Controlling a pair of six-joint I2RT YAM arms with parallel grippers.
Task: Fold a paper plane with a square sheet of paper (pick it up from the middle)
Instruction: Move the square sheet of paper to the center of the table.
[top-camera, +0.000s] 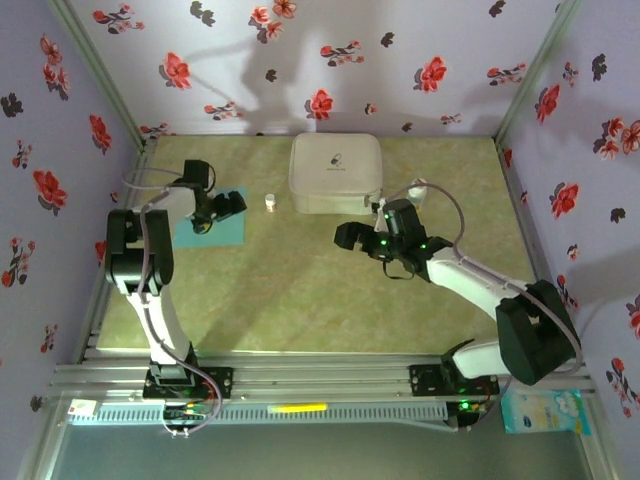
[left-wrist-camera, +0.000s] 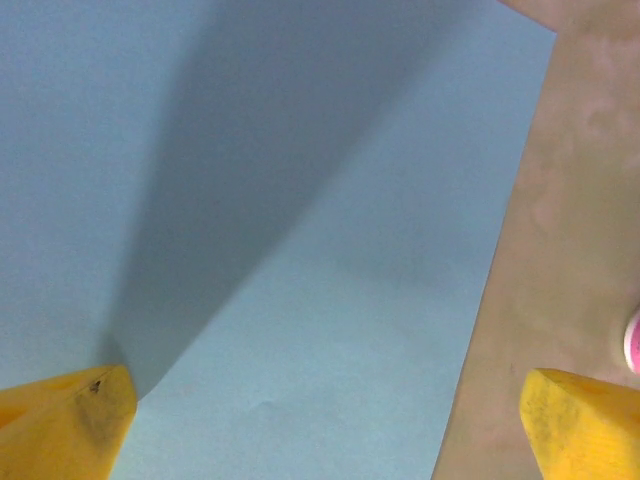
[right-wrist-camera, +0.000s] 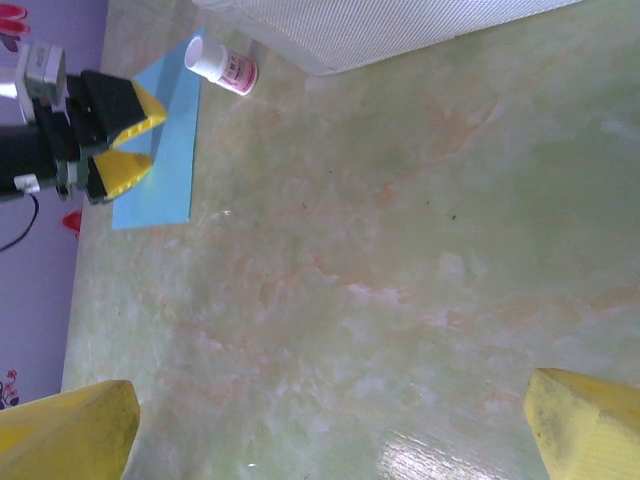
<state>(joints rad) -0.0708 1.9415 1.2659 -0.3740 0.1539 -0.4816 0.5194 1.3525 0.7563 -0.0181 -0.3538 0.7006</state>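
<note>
The square sheet of paper (top-camera: 228, 232) is light blue and lies flat and unfolded on the table at the back left. My left gripper (top-camera: 220, 213) hovers low over it, open, with nothing between its yellow fingers. In the left wrist view the sheet (left-wrist-camera: 300, 250) spreads under the left gripper (left-wrist-camera: 325, 430), one fingertip (left-wrist-camera: 65, 425) over the paper, the other beyond its right edge. My right gripper (top-camera: 345, 238) stands open over bare table at the centre, far from the sheet (right-wrist-camera: 170, 175). The right gripper (right-wrist-camera: 325, 430) looks across at the left gripper (right-wrist-camera: 155, 140). The paper plane is out of view.
A white rounded case (top-camera: 335, 172) stands at the back centre, also seen as the case (right-wrist-camera: 380, 25). A small white bottle (top-camera: 269, 201) stands between case and sheet; the bottle (right-wrist-camera: 222, 66) has a pink label. Flowered walls close in three sides.
</note>
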